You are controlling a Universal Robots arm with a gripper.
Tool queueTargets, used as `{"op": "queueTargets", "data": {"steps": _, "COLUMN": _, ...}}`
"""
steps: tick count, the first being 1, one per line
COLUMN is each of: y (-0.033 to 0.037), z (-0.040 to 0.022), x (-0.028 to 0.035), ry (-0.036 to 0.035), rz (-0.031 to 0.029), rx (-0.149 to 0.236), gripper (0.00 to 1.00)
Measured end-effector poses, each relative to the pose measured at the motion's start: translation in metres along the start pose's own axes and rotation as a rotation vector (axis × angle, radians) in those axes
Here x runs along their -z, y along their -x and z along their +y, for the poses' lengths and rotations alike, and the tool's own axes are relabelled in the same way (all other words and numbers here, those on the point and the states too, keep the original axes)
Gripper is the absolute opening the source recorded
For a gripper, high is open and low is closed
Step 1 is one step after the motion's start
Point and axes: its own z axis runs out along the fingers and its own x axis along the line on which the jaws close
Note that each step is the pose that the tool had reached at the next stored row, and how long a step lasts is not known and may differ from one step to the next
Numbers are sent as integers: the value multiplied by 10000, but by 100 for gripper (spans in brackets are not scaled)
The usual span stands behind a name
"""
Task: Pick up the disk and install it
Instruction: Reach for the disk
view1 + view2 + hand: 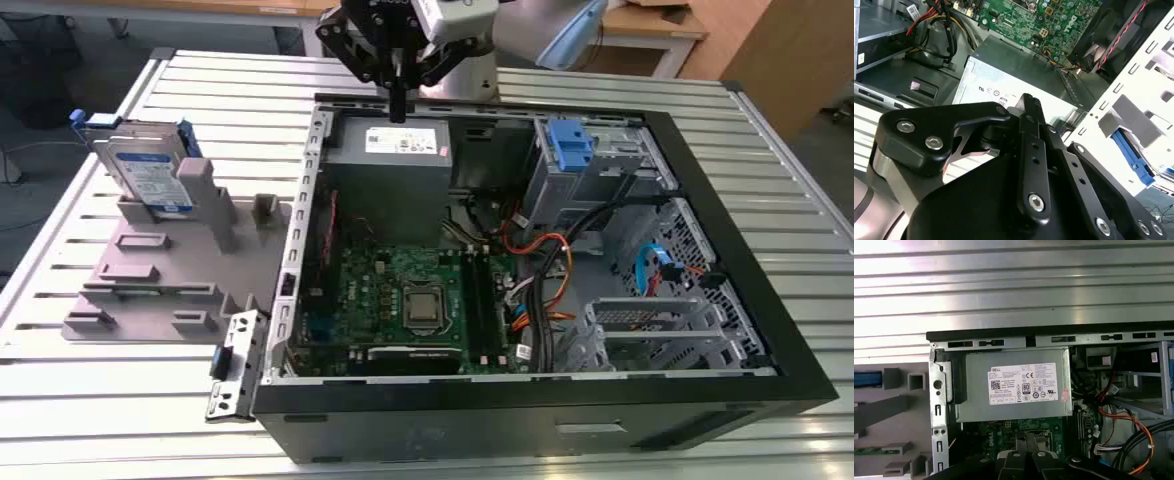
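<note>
The disk [147, 170] stands upright in a slot of the grey holder [160, 270] on the exterior view's left, silver with a white-and-blue label and blue side rails. My gripper [398, 108] hangs well to the exterior view's right of it, above the grey power-supply box [400, 145] at the far edge of the open computer case [534, 390]. Its fingers [1030, 107] are pressed together with nothing between them. The first wrist view looks straight down on the power-supply box [1016, 385], with the fingers [1026, 460] in the foreground and a blue edge of the disk [866, 379] beside the case.
Inside the case lie the motherboard [400, 300], bundles of cables [561, 250], an upright blue latch piece [569, 145] and metal drive cages [667, 320]. A loose bracket [234, 365] lies by the case's corner. The slatted metal table [120, 400] surrounds everything.
</note>
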Motion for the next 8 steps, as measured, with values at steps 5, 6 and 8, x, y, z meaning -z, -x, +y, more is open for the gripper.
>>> {"op": "queueTargets", "data": {"steps": 5, "y": 0, "z": 0, "x": 0, "ry": -16, "rz": -1, "rx": 1, "gripper": 11}}
{"op": "queueTargets", "data": {"steps": 6, "y": 0, "z": 0, "x": 0, "ry": -17, "rz": -1, "rx": 1, "gripper": 11}}
{"op": "queueTargets", "data": {"steps": 8, "y": 0, "z": 0, "x": 0, "ry": -19, "rz": -1, "rx": 1, "gripper": 11}}
